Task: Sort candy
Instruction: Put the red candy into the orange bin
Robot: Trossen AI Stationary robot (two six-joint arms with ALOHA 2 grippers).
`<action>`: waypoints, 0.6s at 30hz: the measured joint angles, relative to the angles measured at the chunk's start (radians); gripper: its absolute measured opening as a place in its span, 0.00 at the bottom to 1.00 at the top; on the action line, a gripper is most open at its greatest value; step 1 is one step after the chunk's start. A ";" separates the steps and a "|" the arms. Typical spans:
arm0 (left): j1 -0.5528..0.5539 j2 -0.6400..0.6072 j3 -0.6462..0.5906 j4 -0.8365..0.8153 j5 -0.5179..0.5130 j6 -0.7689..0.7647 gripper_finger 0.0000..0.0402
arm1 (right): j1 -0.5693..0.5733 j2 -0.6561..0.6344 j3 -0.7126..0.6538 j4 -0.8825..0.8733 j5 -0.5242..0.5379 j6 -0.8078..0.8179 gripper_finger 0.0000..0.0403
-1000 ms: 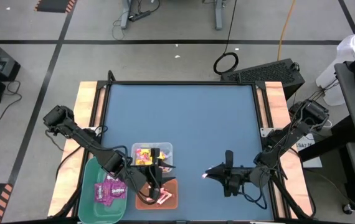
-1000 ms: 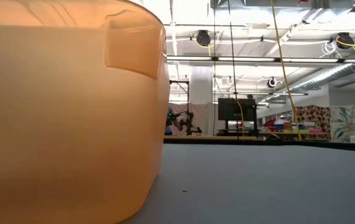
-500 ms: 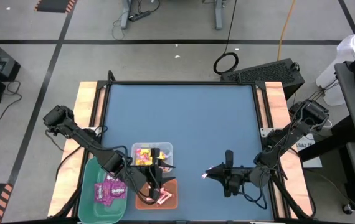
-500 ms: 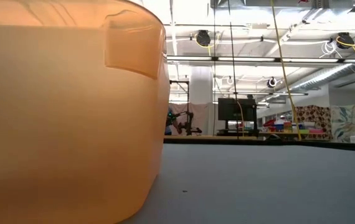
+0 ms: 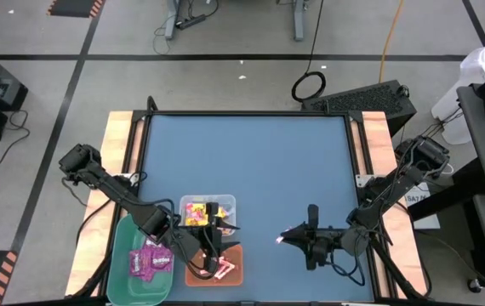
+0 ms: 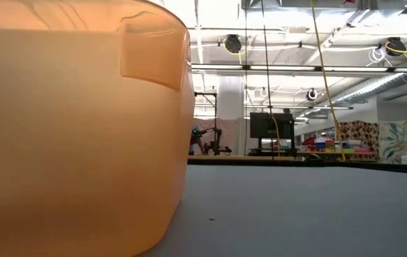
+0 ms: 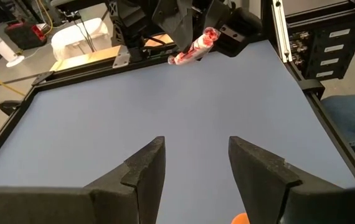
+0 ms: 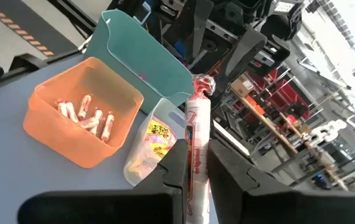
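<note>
Quick count: three bins total, one green bin [image 5: 140,259], one clear bin [image 5: 208,210], one orange bin [image 5: 217,263]. About four pink-and-white sticks [image 8: 84,115] inside the orange bin, plus one more stick [image 8: 196,140] away from it.

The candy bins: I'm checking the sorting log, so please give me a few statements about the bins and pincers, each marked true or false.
1. The right pincer is shut on a pink-and-white stick. True.
2. The left pincer holds a yellow packet. False: its fingers stand apart with nothing between them.
3. The orange bin holds pink-and-white sticks. True.
4. The green bin holds yellow packets. False: it holds magenta packets; the yellow packets lie in the clear bin.
5. The right pincer hangs over the orange bin. False: it is apart from the bins, over bare table.
</note>
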 joint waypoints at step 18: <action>0.000 0.000 0.000 0.000 0.000 0.000 0.45 | 0.000 0.000 0.000 0.000 0.000 0.349 0.10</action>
